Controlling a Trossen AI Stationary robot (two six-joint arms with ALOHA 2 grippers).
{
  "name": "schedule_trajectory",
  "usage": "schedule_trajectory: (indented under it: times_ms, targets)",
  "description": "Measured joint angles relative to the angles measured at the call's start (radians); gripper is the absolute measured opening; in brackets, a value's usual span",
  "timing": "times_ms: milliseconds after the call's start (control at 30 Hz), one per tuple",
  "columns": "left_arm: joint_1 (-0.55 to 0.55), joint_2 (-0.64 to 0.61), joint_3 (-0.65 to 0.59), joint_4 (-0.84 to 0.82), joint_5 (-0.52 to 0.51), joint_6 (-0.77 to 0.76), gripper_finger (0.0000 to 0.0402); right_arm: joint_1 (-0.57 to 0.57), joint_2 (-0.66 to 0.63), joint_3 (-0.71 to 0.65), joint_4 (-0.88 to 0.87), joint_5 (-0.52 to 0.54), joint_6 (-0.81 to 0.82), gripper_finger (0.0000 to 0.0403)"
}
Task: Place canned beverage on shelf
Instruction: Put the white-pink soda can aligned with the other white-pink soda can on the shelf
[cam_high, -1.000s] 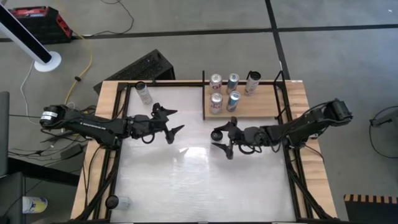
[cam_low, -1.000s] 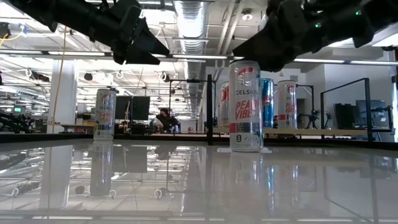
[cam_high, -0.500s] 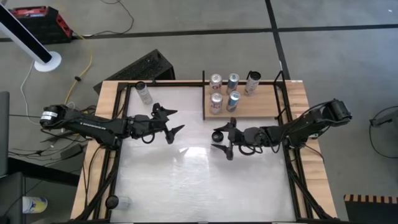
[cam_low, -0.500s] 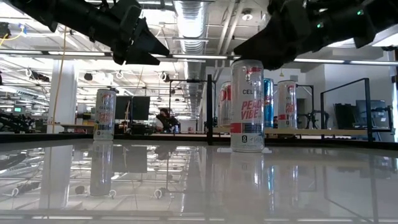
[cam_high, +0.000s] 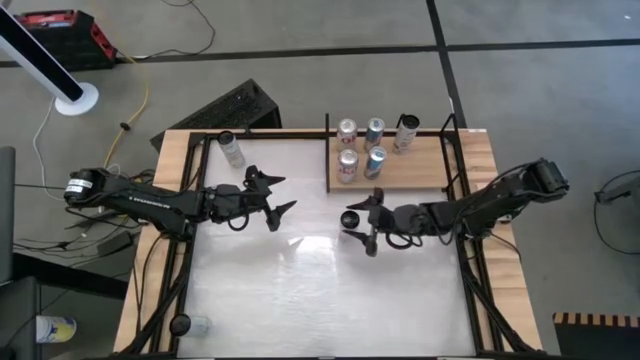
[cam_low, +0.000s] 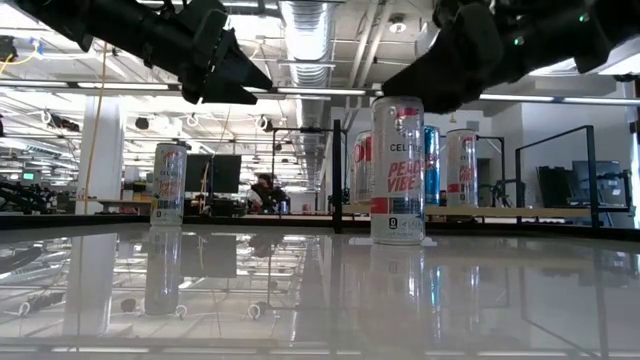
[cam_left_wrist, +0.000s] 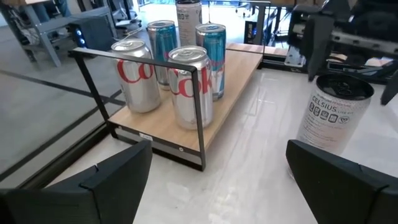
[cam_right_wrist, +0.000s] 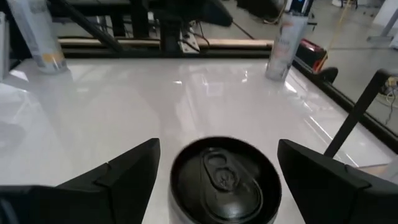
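White worktop (cam_high: 300, 290) carries shelf (cam_high: 420, 170) at far right, five cans on its board. Left gripper (cam_high: 278, 196) hangs above worktop mid-left, jaws apart, nothing between. Right gripper (cam_high: 357, 224) hovers over upright Celsius can (cam_low: 397, 170) standing on worktop just in front of shelf, jaws spread either side, not touching. Another can (cam_high: 231, 150) stands at far-left corner.

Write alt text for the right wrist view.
The open right gripper hovers over a black-topped can standing on the white table, one finger on each side of it and neither touching. A slim can stands near the table's far edge, and the left arm reaches in behind.
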Motion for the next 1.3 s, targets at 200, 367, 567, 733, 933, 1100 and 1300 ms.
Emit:
schedule_trajectory:
  times_ms: [200, 367, 567, 733, 933, 1100, 1300]
  targets:
    - [0.0, 0.0, 0.0, 0.0, 0.009, -0.002, 0.0357, -0.013, 0.055, 0.0, 0.002, 0.0, 0.017, 0.035]
    - [0.0, 0.0, 0.0, 0.0, 0.009, -0.007, 0.0357, -0.018, 0.067, 0.001, 0.005, 0.001, 0.04, 0.035]
    - [0.006, 0.0, 0.0, 0.0, 0.012, -0.007, 0.0357, -0.016, 0.054, 0.002, 0.008, 0.002, 0.072, 0.035]
    - [0.023, 0.0, 0.0, 0.0, 0.047, -0.008, 0.0357, -0.016, 0.054, 0.002, 0.003, 0.002, 0.081, 0.0339]
    - [0.021, -0.013, 0.0, -0.003, 0.021, 0.022, 0.0357, -0.014, 0.04, 0.002, -0.023, 0.002, 0.085, 0.0276]
    - [0.016, -0.041, 0.002, -0.009, 0.016, 0.038, 0.0357, 0.018, -0.034, 0.0, -0.131, 0.006, 0.094, 0.0275]
    - [0.015, -0.055, 0.002, -0.043, -0.009, 0.052, 0.0357, 0.087, -0.213, 0.0, -0.35, 0.06, 0.143, 0.0275]
